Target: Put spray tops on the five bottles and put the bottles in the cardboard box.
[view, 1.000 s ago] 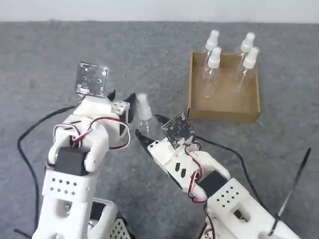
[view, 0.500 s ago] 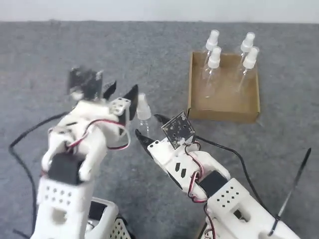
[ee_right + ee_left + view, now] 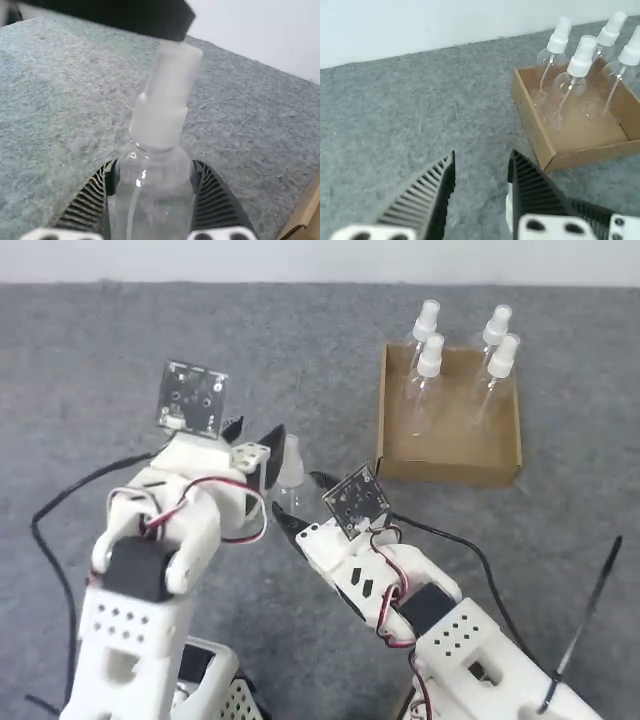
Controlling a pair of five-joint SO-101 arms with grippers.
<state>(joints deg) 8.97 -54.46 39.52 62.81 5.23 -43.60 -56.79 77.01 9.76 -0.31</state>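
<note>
The desk [image 3: 120, 340] carries a cardboard box [image 3: 450, 468] on the side of the right arm. Four bottles [image 3: 428, 380] stand upright in the box, each with a white spray top fitted.

The left gripper [image 3: 482, 155] is released, its fingers spread with nothing between them. In the high view it sits just beside the top of the fifth bottle. I cannot tell whether a finger touches it.

The right gripper [image 3: 152, 175] is clenched on the body of the fifth bottle [image 3: 150, 210] and holds it upright between the two arms, well apart from the box.

The bottle is clear plastic with a thin dip tube visible inside. Its spray top [image 3: 167, 90] sits on the neck and looks roughly in line with the body. I cannot confirm that it is fully seated.

Step in hand, as I judge it: capping of the last bottle, at or near completion.

Next move, as I judge it:
1. Clear the left gripper away from the spray top.
2. Carry the bottle, kept upright, to the free space in the box, above the near wall.
3. Avoid knocking the four standing bottles.
</note>
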